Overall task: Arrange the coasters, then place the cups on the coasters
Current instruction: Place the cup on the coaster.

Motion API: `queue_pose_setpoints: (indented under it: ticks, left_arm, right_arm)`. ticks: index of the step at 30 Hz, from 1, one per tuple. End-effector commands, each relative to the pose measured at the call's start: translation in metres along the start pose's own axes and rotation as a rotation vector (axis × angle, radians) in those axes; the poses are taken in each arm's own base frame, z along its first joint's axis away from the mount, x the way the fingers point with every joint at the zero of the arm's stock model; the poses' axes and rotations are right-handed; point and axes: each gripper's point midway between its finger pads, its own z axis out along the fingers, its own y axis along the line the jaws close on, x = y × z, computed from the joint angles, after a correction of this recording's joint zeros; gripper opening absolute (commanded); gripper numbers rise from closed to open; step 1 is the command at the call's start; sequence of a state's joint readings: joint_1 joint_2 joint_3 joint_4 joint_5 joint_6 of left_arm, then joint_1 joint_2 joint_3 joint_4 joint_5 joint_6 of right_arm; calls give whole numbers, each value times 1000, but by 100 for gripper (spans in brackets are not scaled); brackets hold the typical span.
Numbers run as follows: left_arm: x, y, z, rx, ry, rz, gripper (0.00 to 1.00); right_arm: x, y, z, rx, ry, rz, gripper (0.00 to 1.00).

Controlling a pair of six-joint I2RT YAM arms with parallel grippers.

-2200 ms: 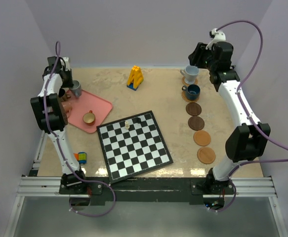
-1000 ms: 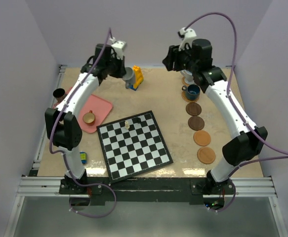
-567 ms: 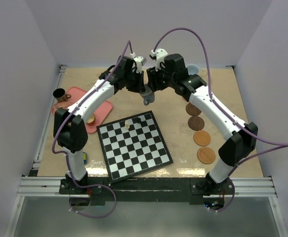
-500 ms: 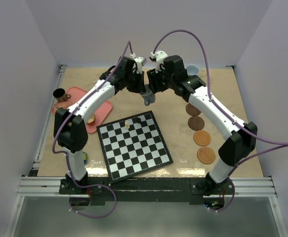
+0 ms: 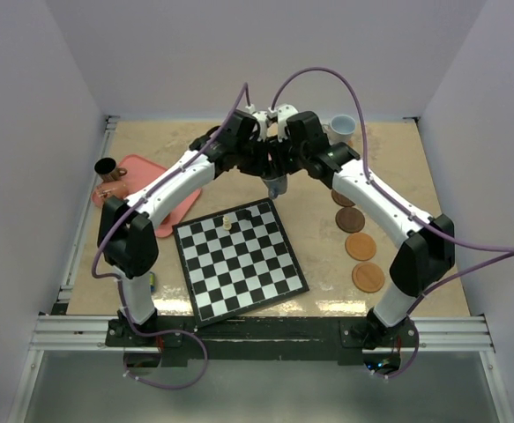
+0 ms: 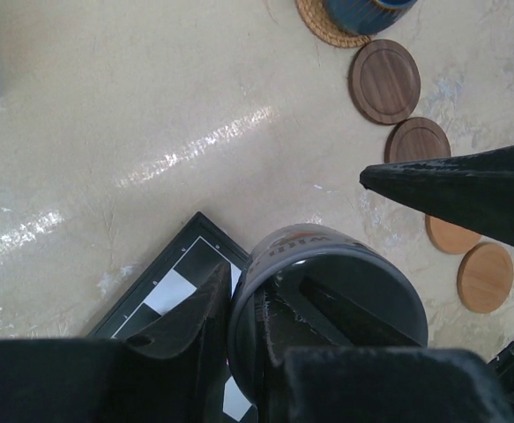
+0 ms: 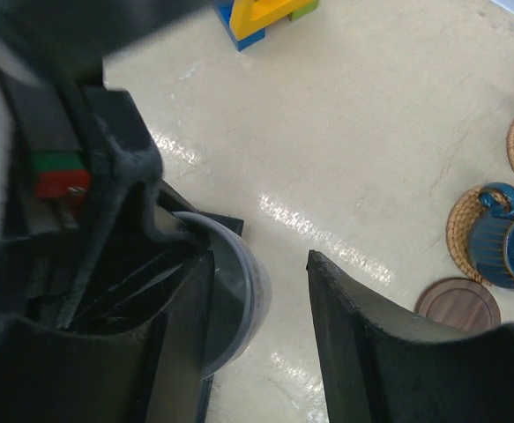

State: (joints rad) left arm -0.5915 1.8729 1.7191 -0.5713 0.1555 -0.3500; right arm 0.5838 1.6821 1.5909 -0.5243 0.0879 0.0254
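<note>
A grey cup (image 5: 276,185) hangs over the far corner of the chessboard (image 5: 239,260). My left gripper (image 6: 243,295) is shut on its rim, one finger inside and one outside. My right gripper (image 7: 258,264) is open astride the opposite wall of the grey cup (image 7: 239,300): one finger is inside and the other stands clear of it. Two dark coasters (image 6: 384,81) and two light tan coasters (image 5: 368,277) lie in a row on the right. On a woven coaster (image 7: 468,238) stands a dark teal cup (image 7: 512,251). A pale cup (image 5: 343,125) is at the back right.
A pink tray (image 5: 133,169) at the left carries a dark cup (image 5: 105,166). A small chess piece (image 5: 227,220) stands on the chessboard. A yellow and blue toy (image 7: 265,13) sits at the back. The two arms cross the table's middle.
Both arms swung in from the back corners to meet at the centre. The left brought the grey cup from the tray. The right jaws have narrowed a little around the cup's wall.
</note>
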Motion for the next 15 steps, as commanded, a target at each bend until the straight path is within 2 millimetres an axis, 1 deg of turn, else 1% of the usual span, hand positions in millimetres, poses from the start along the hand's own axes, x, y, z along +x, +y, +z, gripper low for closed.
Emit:
queue_pose_setpoints:
  ticks: [1,4,7,9,12,13,15]
  left_arm:
    - [-41,-16,-38,14,-160,-27,0]
    - [-41,-16,-39,5,-171,-37,0]
    - [-45,-23,-43,31,-197,-32,0]
    - [-43,-25,-43,35,-198,-26,0]
    - [-40,-23,-42,31,-192,-29,0]
    - [-39,-24,-43,33,-192,-31,0]
    - [-39,-24,-43,40,-197,-32,0]
  right_arm:
    - [-9,-3,-5,25,-56,-5,49]
    - [-2,-1,-3,15,-41,-4,45]
    - [2,1,-1,5,-38,0,39]
    - [2,1,0,5,-42,10,29]
    - [-2,-2,-1,33,-51,46,5]
    - [-3,-4,-1,45,-54,58,0]
    - [-7,-8,-3,71,-65,87,0]
